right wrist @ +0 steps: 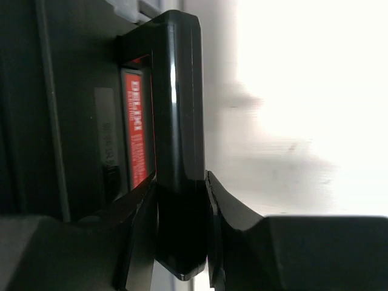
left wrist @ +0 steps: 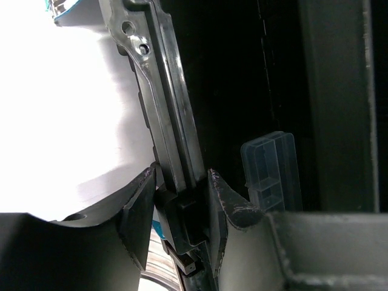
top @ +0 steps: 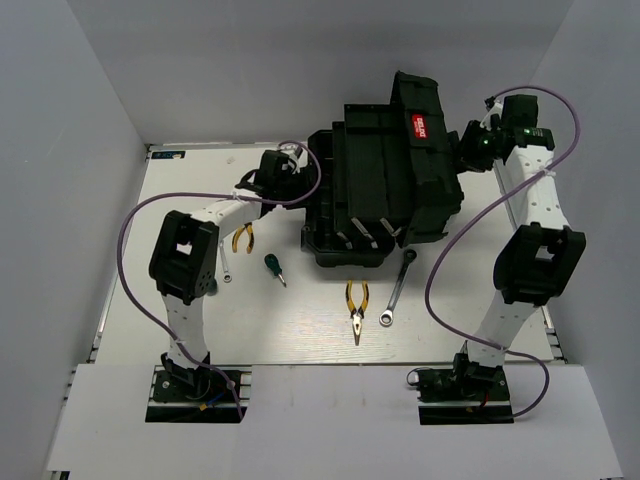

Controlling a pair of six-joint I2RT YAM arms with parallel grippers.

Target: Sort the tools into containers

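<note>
The left tool (left wrist: 180, 189) is clamped on the open black toolbox (top: 380, 190) at its left rim, and the right tool (right wrist: 180, 188) pinches the lid handle beside a red label (right wrist: 136, 127). Just below the left tool lie yellow pliers (top: 242, 238) and a green screwdriver (top: 274, 268). Further right are second pliers (top: 356, 310) and a wrench (top: 398, 290). All rest on the pale worktop (top: 300, 345), enclosed by grey walls (top: 80, 120).
</note>
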